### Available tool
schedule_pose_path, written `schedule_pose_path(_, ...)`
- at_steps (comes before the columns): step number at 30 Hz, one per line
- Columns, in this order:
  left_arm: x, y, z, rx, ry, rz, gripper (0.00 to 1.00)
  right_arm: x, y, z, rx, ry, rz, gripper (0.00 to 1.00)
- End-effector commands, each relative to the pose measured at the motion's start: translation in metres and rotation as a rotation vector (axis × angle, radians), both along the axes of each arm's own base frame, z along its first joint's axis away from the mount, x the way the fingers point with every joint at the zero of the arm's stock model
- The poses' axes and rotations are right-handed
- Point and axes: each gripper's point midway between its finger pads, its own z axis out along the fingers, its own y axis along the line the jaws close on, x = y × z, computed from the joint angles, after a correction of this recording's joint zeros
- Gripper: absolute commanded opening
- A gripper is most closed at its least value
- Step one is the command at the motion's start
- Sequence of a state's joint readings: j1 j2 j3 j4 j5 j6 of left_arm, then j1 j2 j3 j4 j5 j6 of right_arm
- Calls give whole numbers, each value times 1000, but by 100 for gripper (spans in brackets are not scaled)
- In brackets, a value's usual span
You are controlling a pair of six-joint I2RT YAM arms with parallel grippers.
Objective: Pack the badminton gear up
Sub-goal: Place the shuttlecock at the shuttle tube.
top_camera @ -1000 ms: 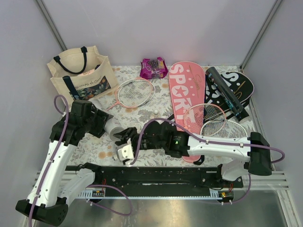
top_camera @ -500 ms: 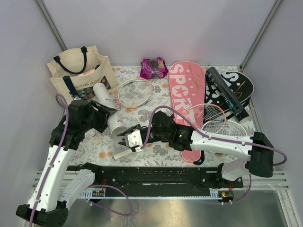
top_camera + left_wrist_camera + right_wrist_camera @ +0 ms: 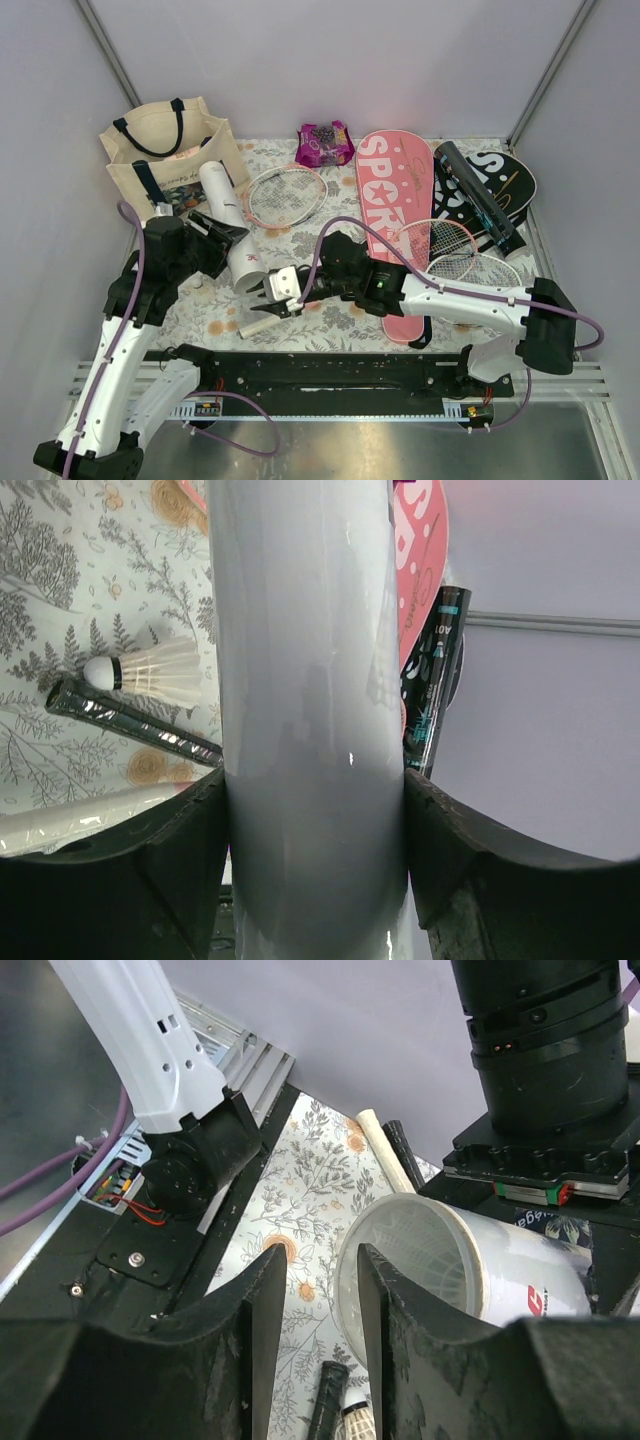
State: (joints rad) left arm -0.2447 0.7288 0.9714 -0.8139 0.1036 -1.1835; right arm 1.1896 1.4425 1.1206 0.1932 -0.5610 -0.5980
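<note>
My left gripper (image 3: 222,238) is shut on a long white tube (image 3: 225,215), its jaws pressed on both sides of the tube (image 3: 310,680). The tube lies tilted, its far end toward the tote and its open mouth (image 3: 440,1270) toward my right gripper (image 3: 272,292). That right gripper (image 3: 322,1260) stands open over the floral mat, nothing between its fingers. A shuttlecock (image 3: 150,670) and a black racket handle (image 3: 130,720) lie beside the tube. The pink SPORT cover (image 3: 390,200), the black cover (image 3: 505,175), the black tube (image 3: 480,195) and two rackets (image 3: 445,255) lie to the right.
A cream tote (image 3: 165,150) with navy handles stands at the back left. A pink-rimmed racket head (image 3: 288,195) lies beside it, and a purple snack packet (image 3: 325,143) sits at the back. A pale racket handle (image 3: 262,322) lies near the front rail.
The left arm has swung the white tube so that its length now shows, far end toward the tote. The right gripper has drawn back a little from the tube's mouth.
</note>
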Motion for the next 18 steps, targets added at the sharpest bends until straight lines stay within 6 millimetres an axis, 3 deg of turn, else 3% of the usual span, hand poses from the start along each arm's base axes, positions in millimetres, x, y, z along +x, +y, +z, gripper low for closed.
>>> schedule_pose_path(1,-22,-32,34,-68,-146,-204,0,56,10,28,89,12,-214,44)
schedule_pose_path(13,-25,-39,21,-28,-182,-239,0,80,23,18,65,80,-325,45)
schedule_pose_path(18,-17,-26,13,28,-168,-167,0,65,13,19,56,89,-276,47)
